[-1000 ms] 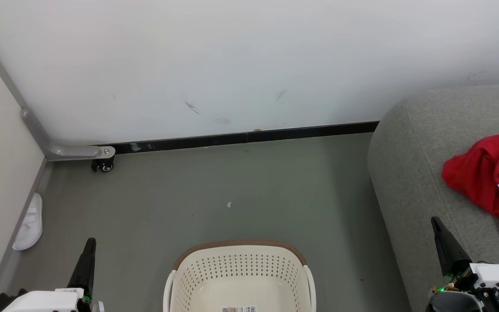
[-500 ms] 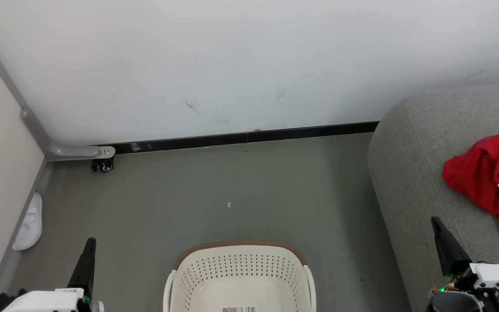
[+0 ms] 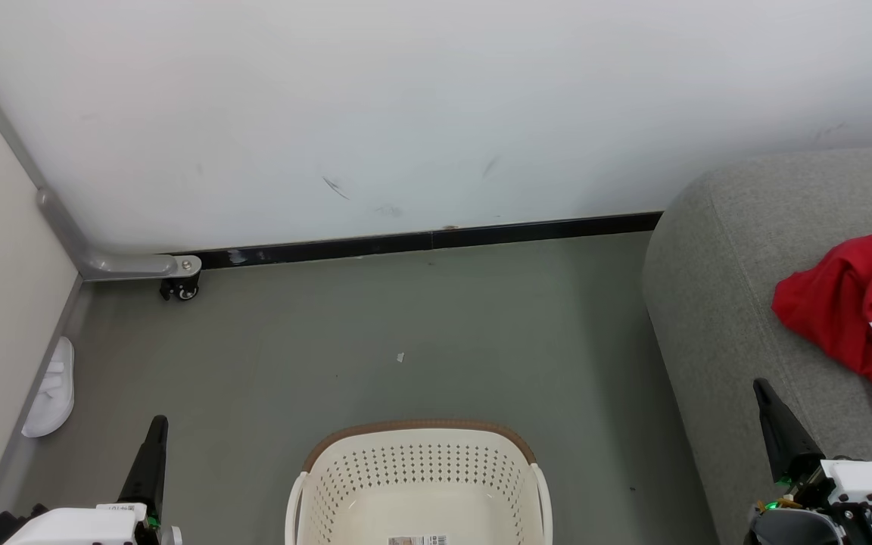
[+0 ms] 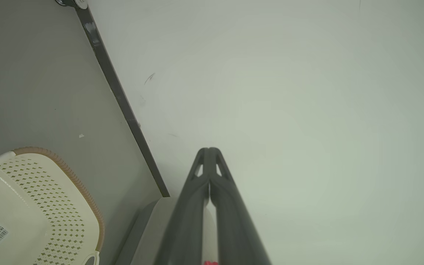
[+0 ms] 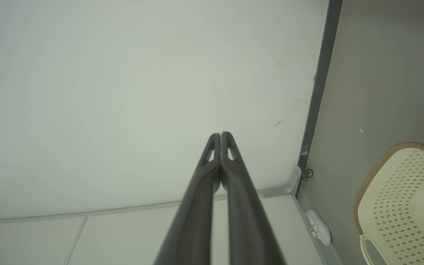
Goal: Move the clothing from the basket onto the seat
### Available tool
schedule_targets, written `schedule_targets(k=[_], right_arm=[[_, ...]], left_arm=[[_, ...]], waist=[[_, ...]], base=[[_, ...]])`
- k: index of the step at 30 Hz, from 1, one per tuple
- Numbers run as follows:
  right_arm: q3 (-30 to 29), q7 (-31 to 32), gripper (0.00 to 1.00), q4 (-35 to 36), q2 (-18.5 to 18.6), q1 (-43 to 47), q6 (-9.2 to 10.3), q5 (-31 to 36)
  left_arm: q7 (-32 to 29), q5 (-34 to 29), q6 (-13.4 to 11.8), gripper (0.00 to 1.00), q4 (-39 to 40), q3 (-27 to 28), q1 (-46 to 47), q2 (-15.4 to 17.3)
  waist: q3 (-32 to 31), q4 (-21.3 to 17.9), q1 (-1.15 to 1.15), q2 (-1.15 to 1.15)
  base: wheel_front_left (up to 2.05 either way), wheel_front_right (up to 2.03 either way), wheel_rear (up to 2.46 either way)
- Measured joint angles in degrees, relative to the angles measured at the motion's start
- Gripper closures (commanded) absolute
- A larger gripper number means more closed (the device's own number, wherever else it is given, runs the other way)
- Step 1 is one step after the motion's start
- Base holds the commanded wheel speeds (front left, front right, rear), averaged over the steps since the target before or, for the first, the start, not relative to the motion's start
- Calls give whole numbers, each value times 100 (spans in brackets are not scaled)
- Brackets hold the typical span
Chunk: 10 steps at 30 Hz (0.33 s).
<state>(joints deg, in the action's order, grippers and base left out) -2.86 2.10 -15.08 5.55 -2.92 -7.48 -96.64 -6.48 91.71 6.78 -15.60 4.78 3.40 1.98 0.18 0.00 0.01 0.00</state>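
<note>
Nothing moved: red, white-striped clothing (image 3: 841, 318) lies crumpled on the grey seat (image 3: 716, 303).

Red clothing (image 3: 822, 318) on grey seat (image 3: 708, 303)

Red clothing (image 3: 845, 318) cut by the right edge, basket (image 3: 421, 426) cropped at the bottom (its label (image 3: 417, 540) unreadable), seat (image 3: 716, 303) running off-frame

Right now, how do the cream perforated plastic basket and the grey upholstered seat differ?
The cream perforated plastic basket shows a bare inside; the grey upholstered seat carries the red clothing. The basket is far smaller than the seat. The basket stands centre, the seat right. Both rest on the grey floor.
</note>
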Motion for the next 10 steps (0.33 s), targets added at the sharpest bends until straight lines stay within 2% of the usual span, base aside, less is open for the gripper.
schedule_targets(k=[10], right_arm=[[-4,2,100,0,-3,0,0,1]], left_arm=[[0,0,0,100,0,0,0,0]], waist=[[0,0,0,0]], base=[[0,0,0]])
